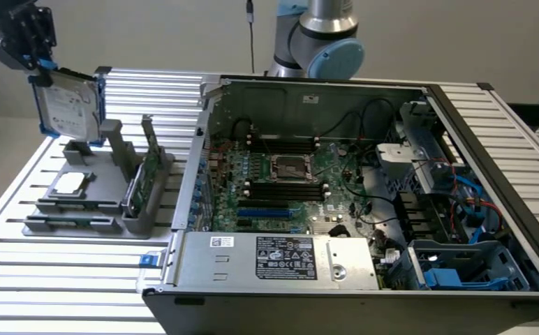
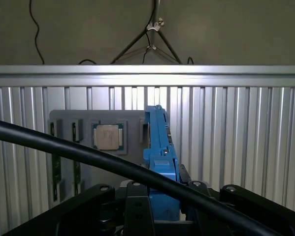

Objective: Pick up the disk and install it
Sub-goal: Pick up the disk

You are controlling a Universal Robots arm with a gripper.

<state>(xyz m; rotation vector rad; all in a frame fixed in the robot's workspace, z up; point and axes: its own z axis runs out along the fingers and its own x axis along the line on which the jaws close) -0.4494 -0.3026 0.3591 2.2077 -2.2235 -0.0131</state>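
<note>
The disk [image 1: 68, 105], a silver-grey drive with a white label in a blue carrier, hangs upright above the grey parts holder [image 1: 93, 202] at the exterior view's left. My gripper [image 1: 35, 61] grips its top edge, holding it clear of the holder's slot. In the wrist view the disk's blue carrier [image 2: 159, 157] runs edge-on out from between my fingers [image 2: 137, 206], with the holder [image 2: 88, 142] below it. The open computer case [image 1: 344, 188] stands to the exterior view's right, with a blue-railed drive bay [image 1: 456, 269] at its near right corner.
On the holder lie a square silver processor chip [image 1: 68, 183] and an upright green circuit card [image 1: 142, 178]. A black cable [image 2: 88, 157] crosses the wrist view. The ribbed metal table [image 1: 55, 279] surrounds the case. The arm's base [image 1: 321, 38] stands behind the case.
</note>
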